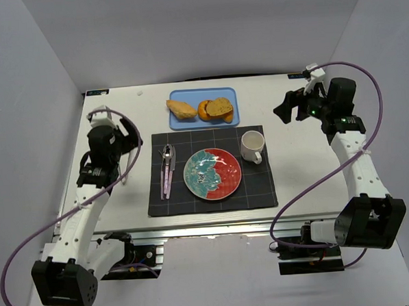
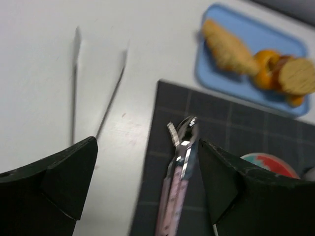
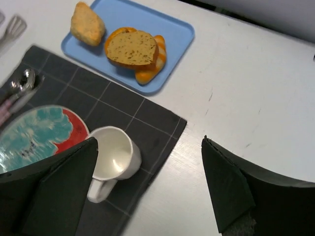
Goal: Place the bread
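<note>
Table setting, seen from above and from both wrists. We found the bread lying in the left half of the blue tray. The tray sat toward the far edge of the table, just beyond the dark placemat. Just right of the bread, in the same tray, lay an orange piece with a brown-crusted slice resting on it (whether the orange piece touched the bread we could not tell). On the placemat we noted a red-and-teal plate at the centre. A white mug stood to its right with the handle turned near, and a spoon lay with other cutlery to its left. The left gripper hovered over the mat's left edge, fingers spread wide and holding nothing, with the spoon between it and the plate. The right gripper hung above the table right of the tray and mug, fingers likewise spread and empty; the mug lay between it and the plate. Both grippers stood well apart from the bread.
</note>
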Action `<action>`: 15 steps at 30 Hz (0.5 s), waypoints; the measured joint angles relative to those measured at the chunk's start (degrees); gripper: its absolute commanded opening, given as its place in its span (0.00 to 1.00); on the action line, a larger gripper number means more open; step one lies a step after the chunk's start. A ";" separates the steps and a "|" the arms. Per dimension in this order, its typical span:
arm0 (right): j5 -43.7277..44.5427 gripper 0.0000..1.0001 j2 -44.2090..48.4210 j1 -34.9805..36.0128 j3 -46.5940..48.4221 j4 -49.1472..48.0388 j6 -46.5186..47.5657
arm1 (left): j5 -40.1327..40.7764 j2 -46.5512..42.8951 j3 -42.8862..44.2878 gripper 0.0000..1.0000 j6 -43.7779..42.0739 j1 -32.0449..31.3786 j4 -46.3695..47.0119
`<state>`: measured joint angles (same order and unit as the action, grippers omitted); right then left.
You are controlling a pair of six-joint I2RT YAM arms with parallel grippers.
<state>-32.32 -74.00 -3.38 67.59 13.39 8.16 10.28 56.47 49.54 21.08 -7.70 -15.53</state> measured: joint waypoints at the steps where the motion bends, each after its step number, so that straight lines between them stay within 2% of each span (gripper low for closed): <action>1: -0.76 0.88 -0.13 -0.15 -0.24 -0.39 0.90 | 0.37 -1.07 -1.22 0.67 -0.35 0.39 -2.10; 2: -2.51 0.74 -0.15 -0.39 -0.72 -0.94 2.89 | 0.79 -1.99 -2.38 0.47 -0.87 0.79 -4.09; 3: -7.19 0.68 -0.20 -0.87 -0.96 0.17 7.69 | 1.09 -2.51 -3.08 0.25 -1.53 1.29 -5.68; 4: -10.99 0.56 -0.31 -1.09 -1.03 1.88 12.94 | 1.55 -2.75 -3.63 0.04 -1.75 1.97 -7.26; 5: -15.65 0.32 -0.50 -1.14 -1.09 3.91 19.80 | 1.86 -2.82 -4.00 0.00 -2.49 2.56 -8.11; 6: -19.52 0.25 -0.76 -0.96 -1.09 6.01 24.59 | 2.01 -2.51 -4.20 0.00 -3.15 3.43 -9.22; 7: -22.60 0.23 -1.16 -0.17 -1.16 7.89 28.37 | 1.81 -1.95 -4.22 0.00 -3.67 4.31 -10.08; 8: -25.73 0.28 -1.92 1.29 -1.16 10.19 33.68 | 1.01 -0.90 -4.22 0.11 -4.52 5.70 -10.43; 9: -27.54 0.41 -2.56 2.64 -1.16 12.07 36.76 | 0.35 0.20 -4.22 0.29 -5.11 7.04 -10.56; 10: -29.33 0.69 -3.17 4.07 -1.16 14.64 40.59 | -0.68 2.01 -4.02 0.67 -6.27 8.50 -10.88; 11: -29.90 0.76 -4.24 6.54 -1.16 15.65 42.01 | -1.51 3.93 -3.74 0.67 -6.82 9.62 -11.08; 12: -30.71 0.80 -4.96 8.90 -1.27 17.16 43.95 | -1.77 6.34 -3.21 0.80 -7.74 10.51 -11.54; 15: -31.34 0.84 -5.03 13.66 -2.69 18.21 45.83 | -2.71 13.18 -1.66 0.85 -11.23 11.54 -11.87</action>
<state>-63.66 -79.02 10.28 64.90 31.59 54.00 7.57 69.65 47.88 9.85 3.84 -27.40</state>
